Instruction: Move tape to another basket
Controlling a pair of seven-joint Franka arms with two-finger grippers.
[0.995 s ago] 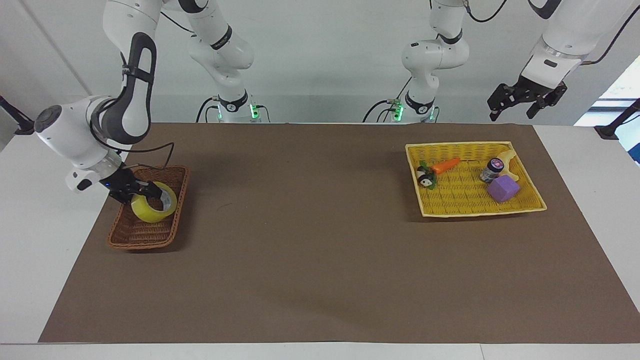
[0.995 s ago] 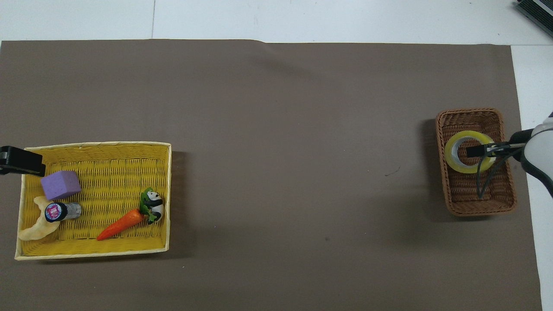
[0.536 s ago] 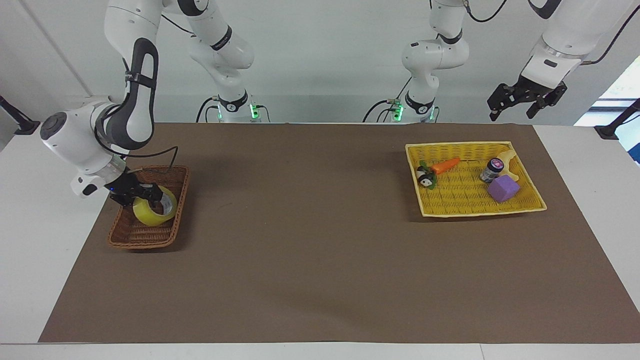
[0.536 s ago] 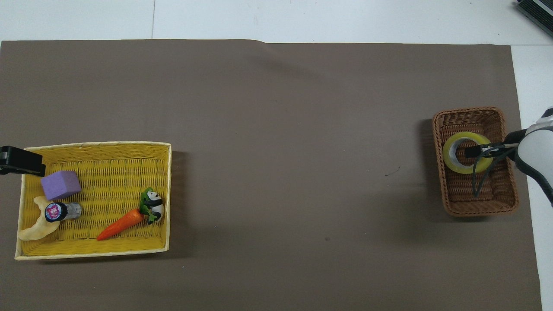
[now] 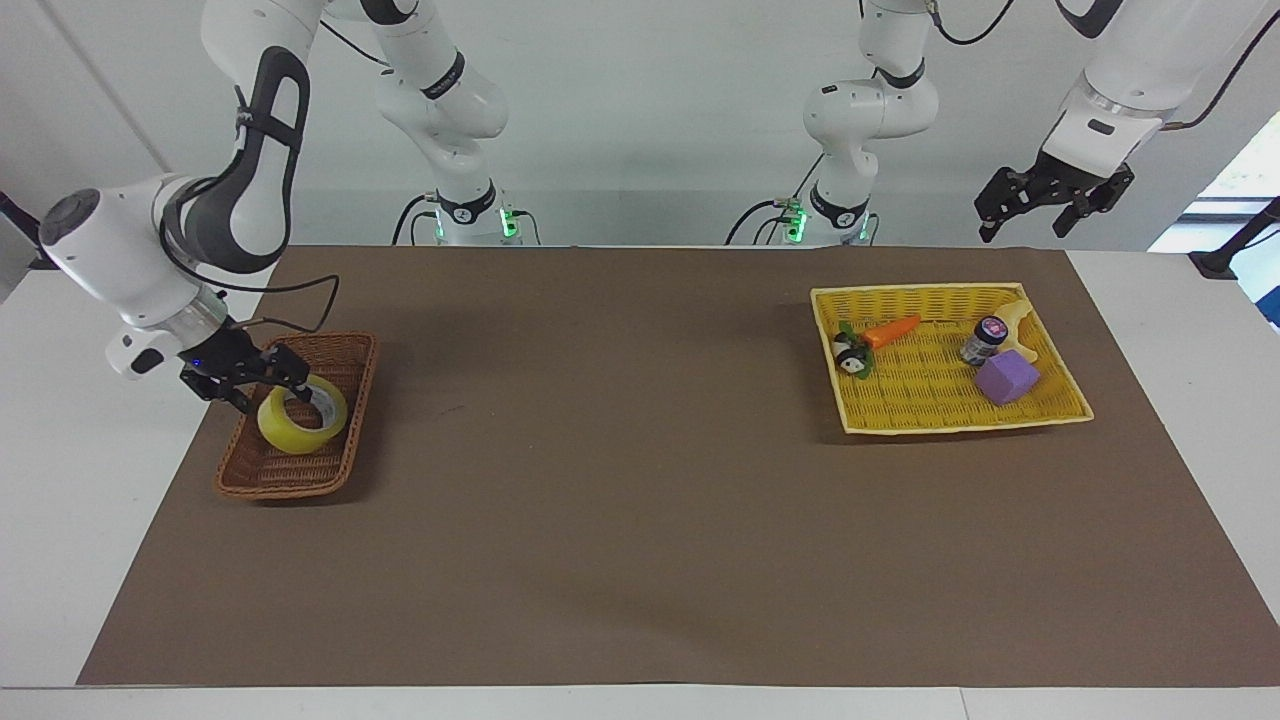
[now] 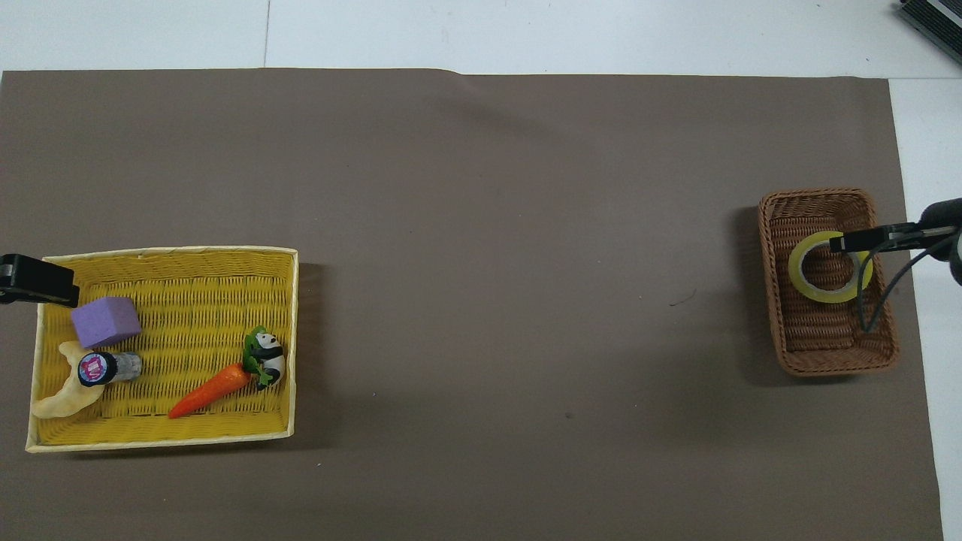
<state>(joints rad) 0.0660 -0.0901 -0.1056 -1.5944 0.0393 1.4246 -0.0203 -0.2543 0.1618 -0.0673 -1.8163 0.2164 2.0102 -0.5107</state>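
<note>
**Tape sitting in wicker basket, right gripper spread over it**

- Brown mat (image 5: pixel 640 520) is covering most of the table.
- Yellow tray (image 6: pixel 161 254) is sitting at 9 o'clock in the overhead view. It is carrying a purple block (image 6: pixel 106 321), a carrot (image 6: pixel 210 391), a panda toy (image 6: pixel 266 359) and a small bottle (image 6: pixel 101 368).
- The basket (image 6: pixel 834 365) is sitting at 3 o'clock in the overhead view, at the right arm's end.
- The tape (image 6: pixel 830 293) is lying inside the basket, around its middle, core facing up and slightly tilted in the facing view.
- Right gripper (image 5: pixel 272 392) is rising over the tape with fingers apart, both above the roll. Can't tell if either is touching it.
- Left gripper (image 5: pixel 1035 215) is waiting raised, fingers apart and carrying nothing, at 1 o'clock in the facing view.
</note>
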